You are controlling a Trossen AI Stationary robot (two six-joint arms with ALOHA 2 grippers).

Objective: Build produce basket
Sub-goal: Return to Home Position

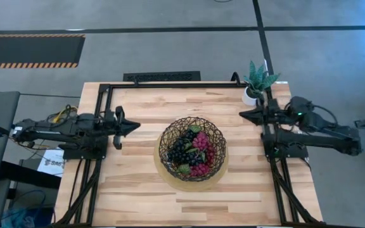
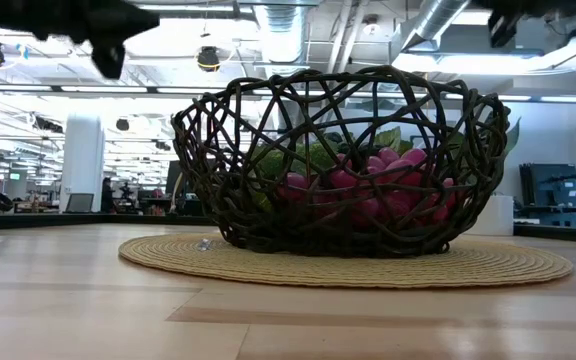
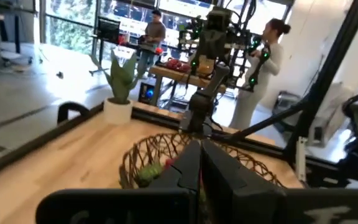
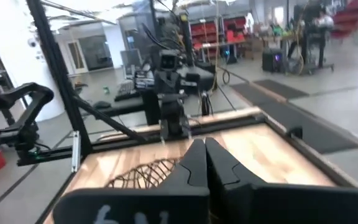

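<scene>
High view, basket midway between left fingers, right fingers

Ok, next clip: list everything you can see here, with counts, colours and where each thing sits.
basket: one, dark brown woven, middle of the table
tan mat: one, round, under the basket
red grapes: bunches, magenta, in the basket toward the right arm; count unclear
dark grapes: bunches, purple-black, in the basket toward the left arm; count unclear
potted plant: one, green in a white pot, table corner near the right gripper
table: one, light wood
people: two, in the room beyond the table
left gripper: dark, shut, beside the basket, apart from it
right gripper: dark, shut, on the basket's other side, apart from it
</scene>
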